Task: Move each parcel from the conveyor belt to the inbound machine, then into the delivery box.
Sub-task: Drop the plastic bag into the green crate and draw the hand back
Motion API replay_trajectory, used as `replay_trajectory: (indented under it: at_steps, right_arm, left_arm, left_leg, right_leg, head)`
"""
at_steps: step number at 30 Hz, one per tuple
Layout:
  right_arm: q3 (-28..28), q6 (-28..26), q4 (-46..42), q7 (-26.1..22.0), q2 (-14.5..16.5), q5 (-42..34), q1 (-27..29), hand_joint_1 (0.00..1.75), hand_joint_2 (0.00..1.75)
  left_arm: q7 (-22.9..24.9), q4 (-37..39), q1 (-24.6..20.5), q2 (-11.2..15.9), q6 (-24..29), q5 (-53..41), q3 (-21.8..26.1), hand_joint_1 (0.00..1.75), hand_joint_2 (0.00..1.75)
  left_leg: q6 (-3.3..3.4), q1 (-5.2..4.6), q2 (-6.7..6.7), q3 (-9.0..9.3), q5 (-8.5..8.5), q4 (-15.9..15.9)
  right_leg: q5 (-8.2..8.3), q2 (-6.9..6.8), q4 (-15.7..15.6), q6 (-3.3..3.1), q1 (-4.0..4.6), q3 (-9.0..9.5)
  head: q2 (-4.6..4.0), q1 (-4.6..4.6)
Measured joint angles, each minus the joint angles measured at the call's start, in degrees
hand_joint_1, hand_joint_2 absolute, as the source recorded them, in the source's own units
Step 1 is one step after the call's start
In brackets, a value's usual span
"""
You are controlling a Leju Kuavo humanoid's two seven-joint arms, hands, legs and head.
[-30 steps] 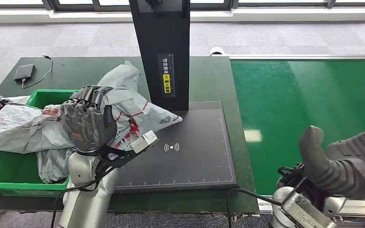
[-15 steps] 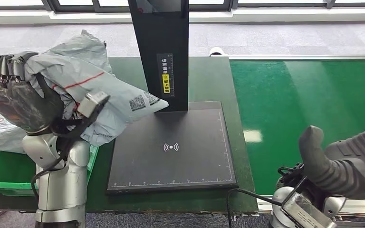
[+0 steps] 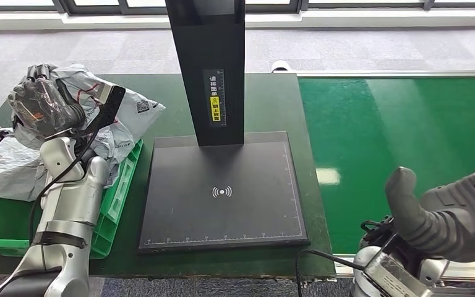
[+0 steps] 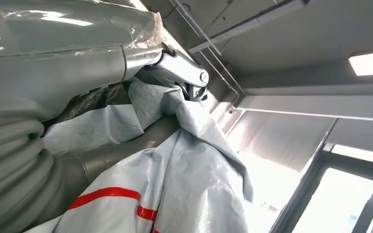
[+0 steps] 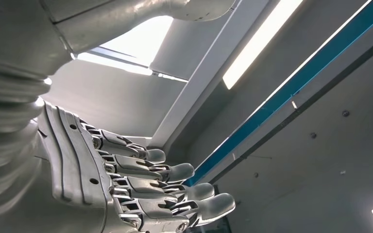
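L hand (image 3: pixel 40 108) is gripping the grey poly-mailer parcel (image 3: pixel 120 108) raised just above the green delivery box (image 3: pixel 114 198), parcel's long axis trailing toward the inbound machine (image 3: pixel 222 192), w/ R hand (image 3: pixel 433 213) idling empty, fingers apart, by the conveyor belt (image 3: pixel 408 117).

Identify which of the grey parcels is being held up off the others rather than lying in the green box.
The grey parcel gripped by the left hand, raised above the green delivery box. The other parcels lie loose in the box, untouched.
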Motion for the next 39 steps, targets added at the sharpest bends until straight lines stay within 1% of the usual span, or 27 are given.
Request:
replay_trajectory:
  at_steps: [8,12,15,20,23,25,26,29,30,32,34,38,39]
  right_arm:
    - [0.0,0.0,0.1,0.0,0.0,0.3,0.0,0.00,1.75]
    - [0.0,0.0,0.3,0.0,0.0,0.3,0.0,0.00,1.75]
    - [0.0,0.0,0.5,0.0,0.0,0.4,0.0,0.00,1.75]
    - [0.0,0.0,0.8,0.0,0.0,0.6,0.3,0.00,1.75]
    - [0.0,0.0,0.9,0.0,-0.2,0.7,2.5,0.00,1.75]
    - [-0.1,0.0,1.0,0.0,-0.4,0.8,3.7,0.00,1.75]
    - [-0.1,0.0,1.1,0.0,-0.4,0.8,3.8,0.00,1.75]
    - [-0.2,0.0,1.1,0.2,-0.5,0.9,3.9,0.00,1.75]
    - [-0.2,0.0,1.1,0.3,-0.5,0.9,3.9,0.00,1.75]
    - [-0.2,0.0,1.2,0.3,-0.5,0.9,3.9,0.00,1.75]
    - [-0.2,0.0,1.3,0.3,-0.5,0.9,3.9,0.00,1.75]
    - [-0.2,0.0,1.5,0.1,-0.5,0.8,3.9,0.00,1.75]
    - [-0.2,0.0,1.6,0.1,-0.5,0.8,3.8,0.00,1.75]
  left_arm:
    - [3.0,11.2,-4.1,3.2,0.0,0.0,5.0,1.75,1.75]
    - [3.0,14.0,-4.5,4.1,0.0,0.0,9.5,1.75,1.75]
    - [0.0,13.8,-4.5,4.1,0.0,0.1,14.4,1.75,1.75]
    - [-6.9,10.5,-4.4,3.3,0.1,0.6,23.9,1.75,1.75]
    - [-11.9,7.8,-4.2,2.1,0.1,1.1,28.9,1.75,1.75]
    - [-16.4,5.3,-4.0,0.8,0.1,1.7,33.0,1.75,1.75]
    - [-18.6,4.1,-3.9,0.0,0.1,2.0,35.1,1.47,1.75]
    - [-24.8,0.9,-3.8,-2.1,0.1,3.8,40.1,0.16,1.75]
    - [-27.0,-0.1,-3.8,-2.8,0.1,4.5,41.6,0.00,1.75]
    - [-31.1,-1.6,-3.9,-4.0,0.1,5.3,44.4,0.00,1.75]
    - [-33.4,-2.3,-4.2,-4.9,0.1,5.0,46.6,0.00,1.75]
    - [-34.2,-3.0,-4.6,-6.0,0.1,4.6,49.0,0.00,0.00]
    - [-34.0,-3.0,-4.6,-6.2,0.1,4.7,49.4,0.00,0.00]
  left_leg:
    - [-0.02,0.00,0.08,-0.04,-0.01,0.0]
    - [-0.02,0.03,0.09,-0.05,-0.01,0.0]
    - [-0.04,0.08,0.09,-0.06,-0.02,0.0]
    - [-0.06,0.09,0.10,-0.07,-0.04,0.0]
    - [-0.06,0.09,-0.02,-0.12,-0.04,0.0]
    - [-0.06,0.08,0.00,-0.15,-0.04,0.0]
    - [-0.06,0.08,0.03,-0.16,-0.04,0.0]
    - [-0.06,0.07,0.03,-0.16,-0.04,0.0]
    - [-0.06,0.07,0.02,-0.16,-0.04,0.0]
    - [-0.06,0.07,0.01,-0.15,-0.04,0.0]
    - [-0.06,0.07,-0.01,-0.15,-0.04,0.0]
    - [-0.06,0.08,0.00,-0.13,-0.04,0.0]
    - [-0.06,0.08,0.00,-0.13,-0.04,0.0]
  right_leg:
    - [0.00,0.04,0.0,0.00,0.00,-0.07]
    - [0.01,0.05,0.0,-0.02,0.01,-0.09]
    - [0.00,0.05,0.0,-0.03,0.01,-0.11]
    - [-0.02,0.09,0.0,-0.03,0.02,-0.14]
    - [-0.06,0.01,0.0,-0.05,0.03,-0.09]
    - [-0.06,0.00,0.0,-0.05,0.03,-0.13]
    - [-0.06,0.02,0.0,-0.05,0.03,-0.15]
    - [-0.06,0.03,0.0,-0.05,0.03,-0.16]
    - [-0.06,0.03,0.0,-0.05,0.02,-0.15]
    - [-0.06,0.02,0.0,-0.05,0.02,-0.15]
    - [-0.06,0.01,0.0,-0.05,0.01,-0.15]
    - [-0.05,-0.01,0.0,-0.06,0.01,-0.15]
    - [-0.05,-0.01,0.0,-0.06,0.01,-0.15]
  head:
    - [-0.01,0.00]
    - [0.00,0.01]
    - [0.01,0.01]
    - [0.01,0.00]
    - [0.01,0.01]
    - [0.01,0.01]
    - [0.01,0.01]
    - [0.01,0.01]
    - [0.01,0.01]
    - [-0.01,0.01]
    - [0.00,0.01]
    - [0.00,0.01]
    - [0.00,0.01]
